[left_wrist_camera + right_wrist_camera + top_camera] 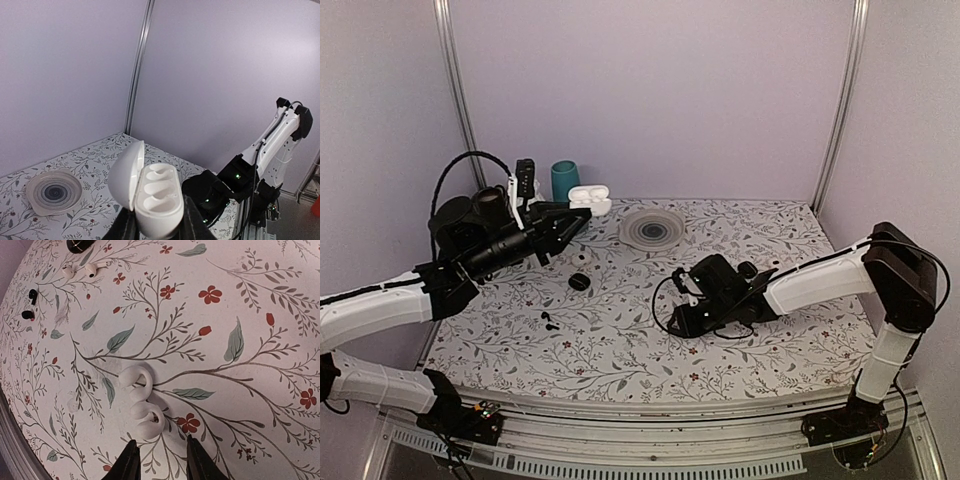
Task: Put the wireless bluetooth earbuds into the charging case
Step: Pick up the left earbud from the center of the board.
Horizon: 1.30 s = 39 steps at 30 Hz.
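Note:
My left gripper [157, 226] is shut on the open white charging case [157, 197] and holds it raised at the back left [590, 198]. Its lid is flipped to the left and its wells show nothing inside. My right gripper [161, 454] hangs low over the floral table, open, with nothing between its fingers [129, 461]. Two curled white earbuds [147, 420] [135, 381] lie touching each other just ahead of the tips. Farther off lie two white stemmed earbuds [95, 267] and two black earbuds [30, 302]. The black pair also shows in the top view [548, 320].
A black case [580, 282] sits on the table left of centre. A teal cup [564, 180] stands at the back behind the left gripper. A clear round dish [652, 228] lies at the back centre. The right gripper [682, 312] is mid-table.

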Tool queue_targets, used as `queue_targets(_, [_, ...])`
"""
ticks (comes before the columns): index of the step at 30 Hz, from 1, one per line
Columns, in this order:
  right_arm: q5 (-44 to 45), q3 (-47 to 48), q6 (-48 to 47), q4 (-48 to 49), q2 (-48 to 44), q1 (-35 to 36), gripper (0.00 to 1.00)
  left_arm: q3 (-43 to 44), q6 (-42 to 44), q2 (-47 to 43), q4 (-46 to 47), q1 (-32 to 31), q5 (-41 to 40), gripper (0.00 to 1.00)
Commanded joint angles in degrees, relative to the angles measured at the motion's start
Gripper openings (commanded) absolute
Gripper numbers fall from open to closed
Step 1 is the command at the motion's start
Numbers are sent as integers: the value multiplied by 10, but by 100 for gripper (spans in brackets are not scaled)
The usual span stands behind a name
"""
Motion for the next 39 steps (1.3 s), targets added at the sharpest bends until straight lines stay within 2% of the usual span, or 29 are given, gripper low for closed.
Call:
queue_targets(1, [15, 24, -14, 13, 19, -3, 32, -6, 2, -10, -3, 9, -6, 0])
queue_targets(6, [44, 32, 1, 0, 34, -2, 31, -5, 1, -8, -3, 9, -5, 0])
queue_targets(39, [47, 37, 20, -1, 41, 19, 31, -11, 6, -3, 13, 11, 26, 0])
